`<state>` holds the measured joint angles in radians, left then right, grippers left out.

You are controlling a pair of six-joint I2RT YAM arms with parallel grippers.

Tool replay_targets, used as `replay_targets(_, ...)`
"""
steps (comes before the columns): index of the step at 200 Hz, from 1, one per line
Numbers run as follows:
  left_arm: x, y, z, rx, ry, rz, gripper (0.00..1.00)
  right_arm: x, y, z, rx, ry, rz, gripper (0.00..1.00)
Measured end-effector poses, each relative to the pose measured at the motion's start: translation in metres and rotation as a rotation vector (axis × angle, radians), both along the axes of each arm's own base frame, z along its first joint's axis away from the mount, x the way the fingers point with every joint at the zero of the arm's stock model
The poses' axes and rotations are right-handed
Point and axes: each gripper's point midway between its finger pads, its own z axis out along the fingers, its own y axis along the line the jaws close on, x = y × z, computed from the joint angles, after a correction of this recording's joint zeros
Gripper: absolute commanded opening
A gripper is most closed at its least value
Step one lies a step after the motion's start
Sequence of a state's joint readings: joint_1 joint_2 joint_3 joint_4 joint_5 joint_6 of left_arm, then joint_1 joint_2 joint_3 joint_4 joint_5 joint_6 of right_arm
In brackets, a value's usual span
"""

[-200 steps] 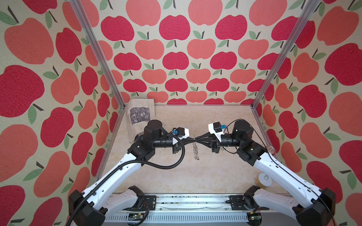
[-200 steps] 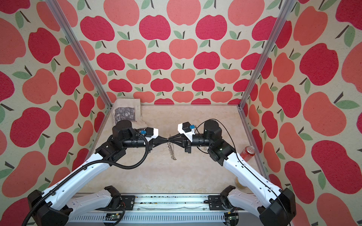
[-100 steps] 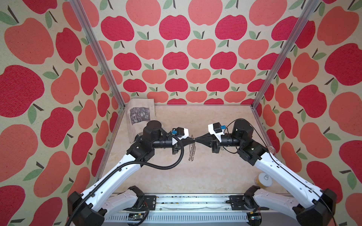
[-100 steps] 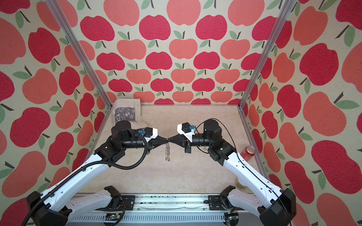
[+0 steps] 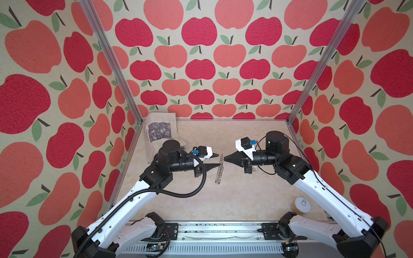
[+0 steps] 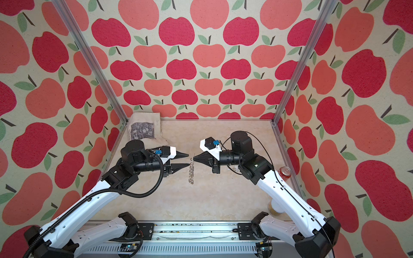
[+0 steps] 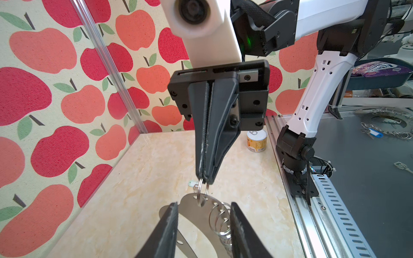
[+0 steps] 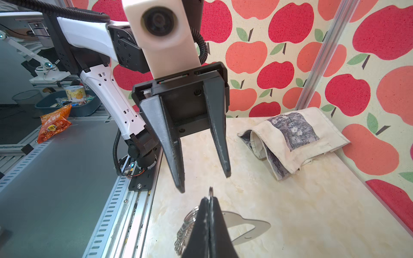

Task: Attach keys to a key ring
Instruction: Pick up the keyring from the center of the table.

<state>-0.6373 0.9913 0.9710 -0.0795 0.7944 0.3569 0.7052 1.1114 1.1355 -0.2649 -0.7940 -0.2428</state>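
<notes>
Apple-patterned walls [image 5: 201, 67] surround the marble surface [image 5: 223, 201]; above it the right tool [image 5: 224, 158] is clenched on the key ring [image 5: 219, 173], the left tool [image 5: 219, 160] released beside it.

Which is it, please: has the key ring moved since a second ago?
Yes. Hanging from the right gripper, the key ring has swung its lower end slightly nearer the folded cloth.

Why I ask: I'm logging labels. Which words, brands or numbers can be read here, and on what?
No text can be read with certainty.
yellow can: label print too small to read.
orange snack bag: large characters, too blurred to read.
purple packet: lettering blurred.
cloth bag: line of print beside its picture, too small to read.
</notes>
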Motion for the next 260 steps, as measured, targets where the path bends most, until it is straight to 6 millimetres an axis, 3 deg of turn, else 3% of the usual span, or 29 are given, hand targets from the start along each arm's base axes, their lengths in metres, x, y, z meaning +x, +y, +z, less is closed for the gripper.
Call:
replay_targets(143, 0.0, -0.014, -0.011, 0.032, 0.05, -0.031, 0.23, -0.001, -0.001, -0.007, -0.029, 0.016, 0.005, 0.0)
replay_targets(203, 0.001, -0.015, -0.006, 0.017, 0.027, -0.028, 0.19, -0.001, -0.001, -0.007, -0.029, 0.016, 0.004, 0.0)
replay_targets(260, 0.004, -0.015, -0.006, 0.016, 0.023, -0.015, 0.08, -0.001, -0.001, -0.007, -0.029, 0.016, 0.004, 0.0)
